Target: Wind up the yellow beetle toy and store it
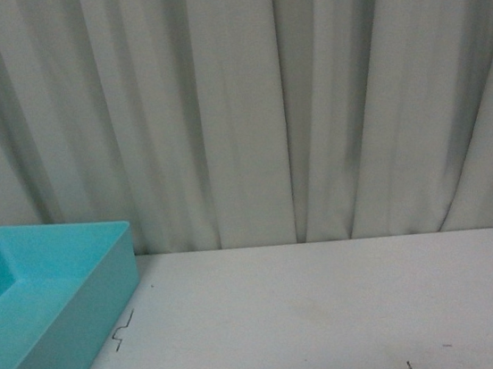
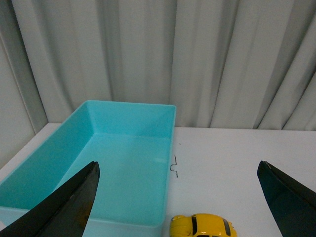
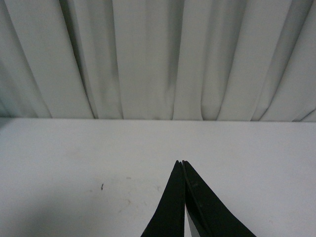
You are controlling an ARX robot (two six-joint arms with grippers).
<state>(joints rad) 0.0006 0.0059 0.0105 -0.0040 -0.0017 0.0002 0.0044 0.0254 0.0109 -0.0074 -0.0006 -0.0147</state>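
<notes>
Left tool (image 2: 177,165): fingers spread wide apart, gripping nothing, raised over the tabletop.
Right tool (image 3: 180,163): dark fingers pressed tip to tip with nothing between them, over bare tabletop.
Yellow beetle toy (image 2: 202,226): on the tabletop, outside the bin and just beside its long wall; seen between the left tool's fingers, partly cut off by the picture's edge.
Turquoise bin (image 2: 128,168): rectangular, open-topped, on the left side of the tabletop.
Tabletop (image 1: 334,309): white; small dark squiggle mark (image 2: 174,167) just beside the bin.
Curtain (image 1: 246,103): pale, pleated, behind the tabletop.
</notes>
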